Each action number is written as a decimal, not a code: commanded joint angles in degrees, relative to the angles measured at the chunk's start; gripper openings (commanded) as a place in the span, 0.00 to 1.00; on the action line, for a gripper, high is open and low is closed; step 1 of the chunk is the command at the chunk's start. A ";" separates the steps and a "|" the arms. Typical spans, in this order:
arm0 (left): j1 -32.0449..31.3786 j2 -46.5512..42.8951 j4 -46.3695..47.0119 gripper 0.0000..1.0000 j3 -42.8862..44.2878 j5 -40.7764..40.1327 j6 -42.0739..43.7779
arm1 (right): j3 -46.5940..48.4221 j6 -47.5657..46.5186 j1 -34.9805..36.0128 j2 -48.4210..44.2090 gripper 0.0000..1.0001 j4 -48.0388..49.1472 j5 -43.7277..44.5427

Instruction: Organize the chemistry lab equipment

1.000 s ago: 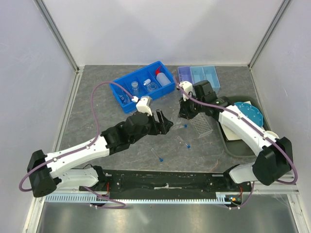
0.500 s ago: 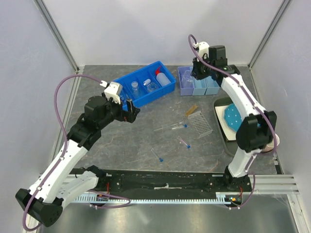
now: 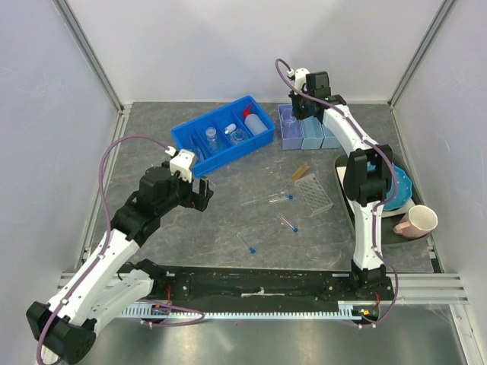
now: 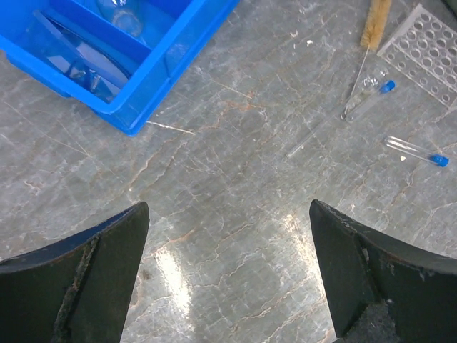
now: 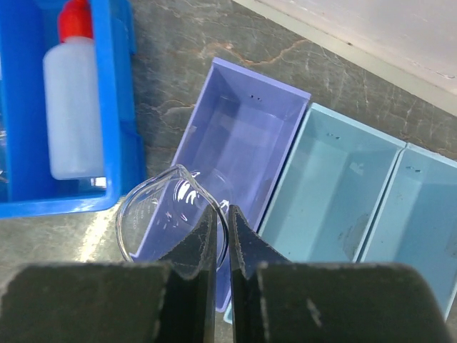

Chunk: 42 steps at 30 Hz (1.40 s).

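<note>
Pinching a clear beaker point(image 5: 153, 214) by its rim with the right gripper point(image 5: 222, 214), jaws pressed together on the thin glass wall, nothing else in them. Hanging over the near left corner of the lilac bin point(image 5: 246, 136) at the back of the table point(image 3: 228, 220), just right of the blue tray point(image 3: 228, 156); height above the bin floor not clear from either view. Probably the drop-off of this beaker into that bin.

For the table: no contact needed. Leave the left gripper point(image 4: 227, 207) hanging over a bare part beside the tray corner, jaws wide apart and empty.

For the blue tray, with the squeeze bottle point(image 5: 71, 107) in its end compartment: steer away from its wall, given the beaker's overlap with the gap between tray and bin.

For the lilac bin: shift a little toward its middle first, without drifting over the pale blue bins point(image 5: 335, 186), then go straight down.

For the rack point(image 4: 428, 50): leave alone for a later pass.

For the beaker: carry upright, lower slowly, and let go only once the base seems settled on the floor, to avoid a swing or a chip against the plastic. Lift straight up afterward, to avoid tipping it with the finger inside the rim.

For the loose test tubes point(image 4: 418, 150) and the stick point(image 4: 376, 21): leave lying on the table until this glass is down.
</note>
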 commanded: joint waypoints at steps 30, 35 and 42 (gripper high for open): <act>0.44 -4.44 2.98 0.99 -1.12 -2.84 3.31 | -0.69 -0.87 0.19 -3.95 0.46 1.10 -0.56; 0.44 -5.41 3.68 0.99 -1.74 -2.31 3.40 | -9.19 -4.20 0.19 -17.30 0.67 1.18 -6.18; 0.44 -7.08 4.73 1.00 -2.44 -0.92 3.04 | -31.43 -6.49 0.02 -42.59 0.98 6.09 -17.34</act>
